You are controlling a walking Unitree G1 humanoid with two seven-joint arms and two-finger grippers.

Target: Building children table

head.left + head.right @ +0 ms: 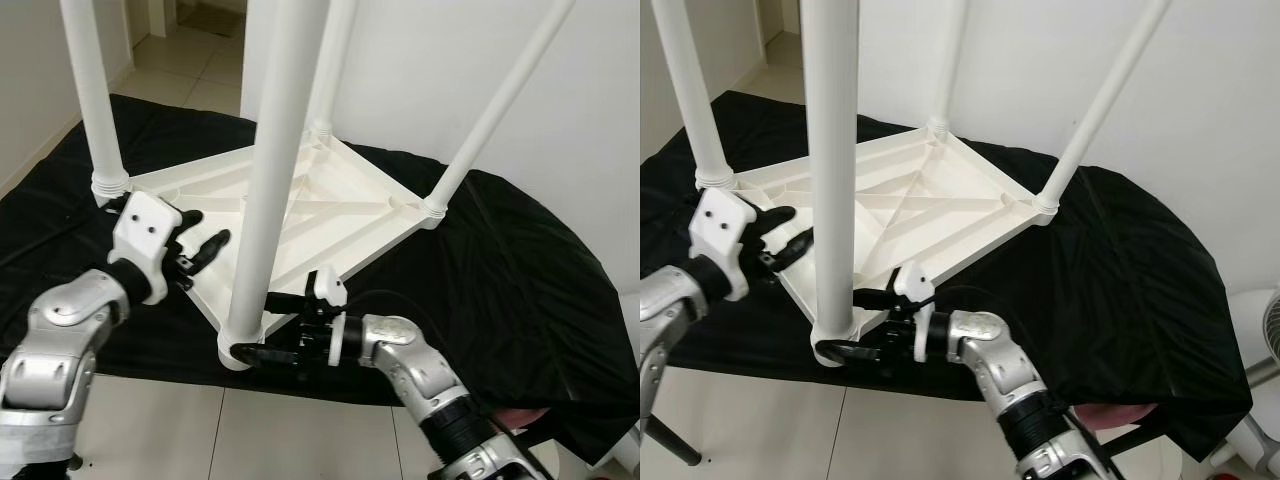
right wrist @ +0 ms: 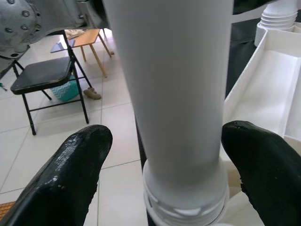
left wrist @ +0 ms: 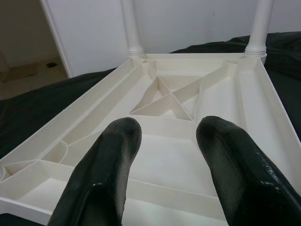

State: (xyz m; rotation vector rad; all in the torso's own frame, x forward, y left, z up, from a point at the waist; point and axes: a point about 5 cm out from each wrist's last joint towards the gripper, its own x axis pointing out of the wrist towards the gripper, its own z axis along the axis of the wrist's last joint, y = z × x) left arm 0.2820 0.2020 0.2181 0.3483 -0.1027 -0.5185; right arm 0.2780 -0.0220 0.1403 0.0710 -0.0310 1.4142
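Right tool (image 1: 268, 326) reaches to the near corner of the upturned white children's table (image 1: 300, 215), its two black fingers spread wide on either side of the nearest leg (image 1: 268, 180) just above the ribbed collar; in the right wrist view both pads stand clear of the white tube, so it is released, not gripping. Left tool (image 1: 200, 238) hovers over the left edge of the tabletop, fingers parted and holding nothing, pointing across the ribbed underside.

That underside faces up, showing a raised rim and diagonal stiffening ribs that cross at the middle. Four round white legs rise from its corners, splaying slightly outward. It lies on a black cloth (image 1: 500, 260) spread over a raised work table, beside a white wall (image 1: 480, 60).

Past the near leg, in the right wrist view, stand a black folding chair (image 2: 44, 77) and what may be a small wooden stool (image 2: 89, 40), though it is partly hidden.
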